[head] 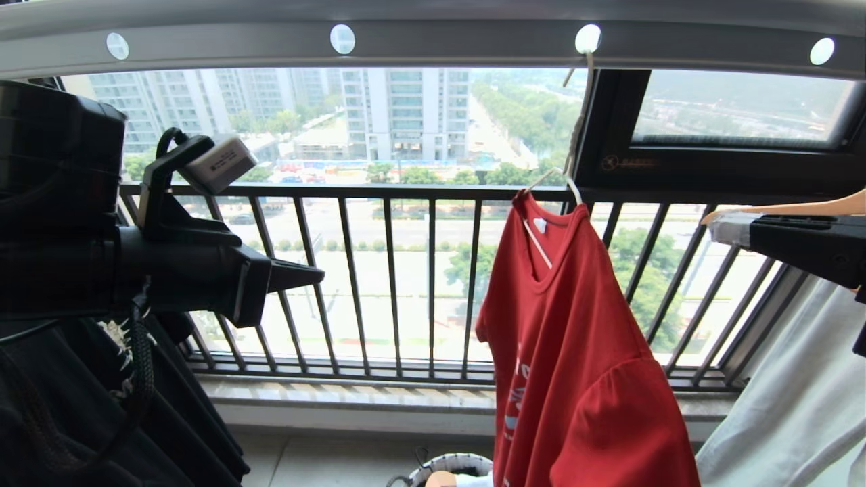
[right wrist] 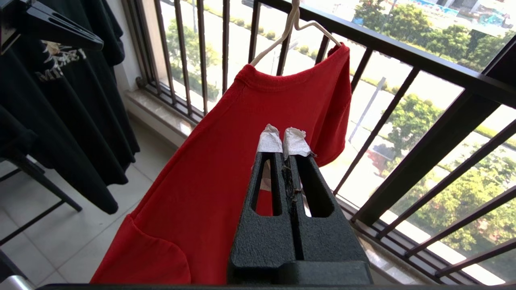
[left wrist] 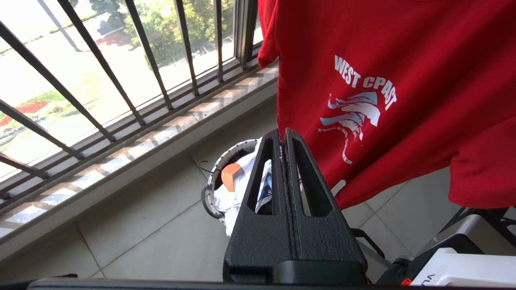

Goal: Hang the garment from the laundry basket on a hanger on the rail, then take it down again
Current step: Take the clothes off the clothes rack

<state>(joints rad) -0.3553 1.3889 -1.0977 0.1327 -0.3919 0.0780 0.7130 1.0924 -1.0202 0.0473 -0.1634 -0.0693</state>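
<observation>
Hanging close in front, both arms are free of the cloth: the left gripper (head: pixel 318 276) and right gripper (right wrist: pixel 284 139) are closed on nothing. Beyond them the red garment (head: pixel 575 352) sits lopsided on the white hanger (head: pixel 565 179), hooked into the rail (head: pixel 433 44); a careless tug could slide it off. Below, the laundry basket (left wrist: pixel 209 193) stands on the tiled floor (left wrist: pixel 153 241) by the black window railing (head: pixel 392 284).

Head camera faces the far window railing (head: pixel 406 284) beneath the rail (head: pixel 433 40), left wrist camera looks floorward, right wrist camera near, all sharing the garment (head: pixel 575 352).
</observation>
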